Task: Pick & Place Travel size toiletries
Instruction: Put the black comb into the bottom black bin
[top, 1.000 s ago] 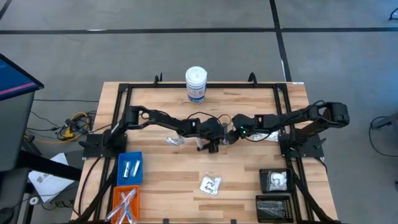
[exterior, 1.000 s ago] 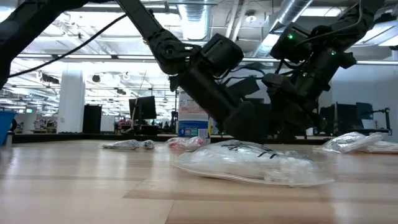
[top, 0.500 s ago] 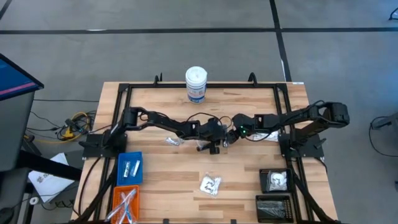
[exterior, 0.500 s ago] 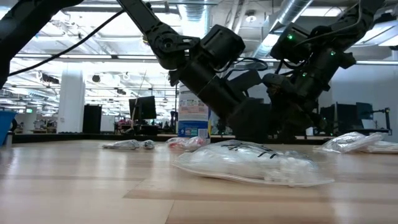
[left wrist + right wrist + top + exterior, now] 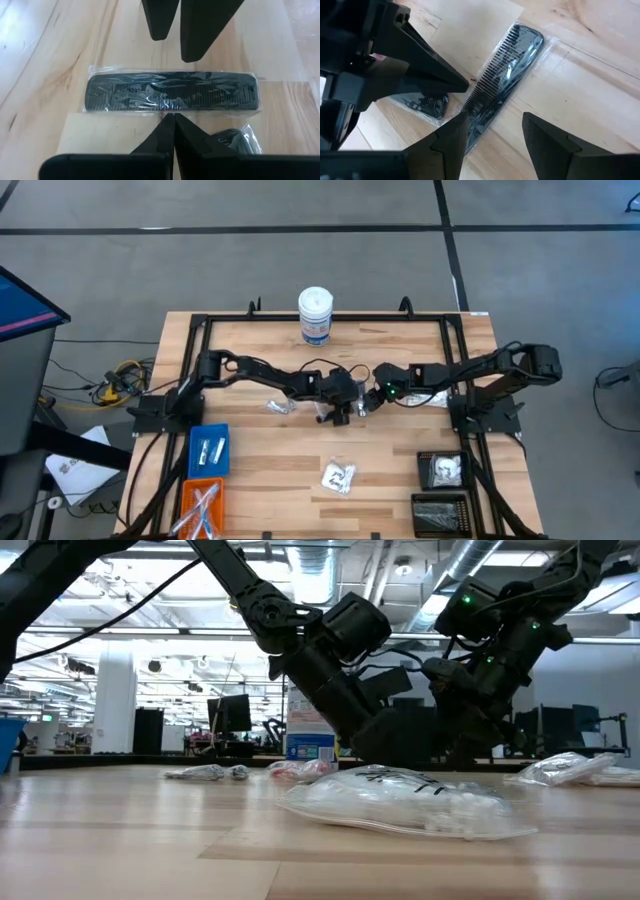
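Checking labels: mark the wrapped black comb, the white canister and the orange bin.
wrapped black comb [image 5: 172, 93], left wrist view, middle of its teeth.
white canister [image 5: 315, 303], high view, centre of lid.
orange bin [image 5: 186, 491], high view, upper-left rim.

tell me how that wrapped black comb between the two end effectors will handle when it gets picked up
The comb looks thin and flat, so probably light and fairly stiff. Its clear wrapper is glossy and loose at the ends, so fingers may slip or catch film only. Lying flat on the table, it offers little edge and seems unlikely to roll.

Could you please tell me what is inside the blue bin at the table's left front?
The blue bin holds a couple of small silver-blue tubes, side by side. Anything beneath them is hidden.
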Tool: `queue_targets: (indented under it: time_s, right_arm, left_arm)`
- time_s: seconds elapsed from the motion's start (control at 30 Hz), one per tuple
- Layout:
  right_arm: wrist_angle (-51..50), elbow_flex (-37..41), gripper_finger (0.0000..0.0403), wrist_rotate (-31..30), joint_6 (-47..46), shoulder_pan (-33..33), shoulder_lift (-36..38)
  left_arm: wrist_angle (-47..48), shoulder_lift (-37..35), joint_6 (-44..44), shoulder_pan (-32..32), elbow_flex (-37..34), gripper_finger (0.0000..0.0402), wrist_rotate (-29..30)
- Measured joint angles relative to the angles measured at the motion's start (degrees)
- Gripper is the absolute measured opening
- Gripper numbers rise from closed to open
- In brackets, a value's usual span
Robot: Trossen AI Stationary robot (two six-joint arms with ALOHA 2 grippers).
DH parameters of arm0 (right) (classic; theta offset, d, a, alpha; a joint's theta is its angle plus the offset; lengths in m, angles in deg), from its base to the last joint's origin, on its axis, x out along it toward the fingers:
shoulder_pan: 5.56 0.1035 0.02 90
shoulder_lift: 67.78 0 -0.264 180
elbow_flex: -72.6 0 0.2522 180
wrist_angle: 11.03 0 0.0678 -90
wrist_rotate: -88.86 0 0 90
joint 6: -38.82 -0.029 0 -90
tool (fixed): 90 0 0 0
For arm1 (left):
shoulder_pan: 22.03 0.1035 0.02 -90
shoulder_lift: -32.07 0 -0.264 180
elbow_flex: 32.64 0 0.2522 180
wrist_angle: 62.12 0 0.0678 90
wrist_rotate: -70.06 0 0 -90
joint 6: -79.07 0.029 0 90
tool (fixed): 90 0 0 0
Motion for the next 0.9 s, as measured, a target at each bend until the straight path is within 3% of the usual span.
queue_targets:
  time_s: [0.13,0.33,0.9]
  right_arm:
    - [0.01,0.0,0.0183,0.0,-0.16,0.0,0.0]
    - [0.0,0.0,0.0183,0.0,-0.14,0.0,0.0]
    - [0.17,0.0,0.0183,-0.02,-0.16,0.07,0.0]
  left_arm:
    - [-1.32,-0.11,0.06,0.0,-0.95,0.0,0.44]
    - [-12.17,-0.25,0.94,-0.86,-4.83,0.0,2.39]
    - [-12.66,-0.39,-0.98,0.28,-4.81,0.0,-2.35]
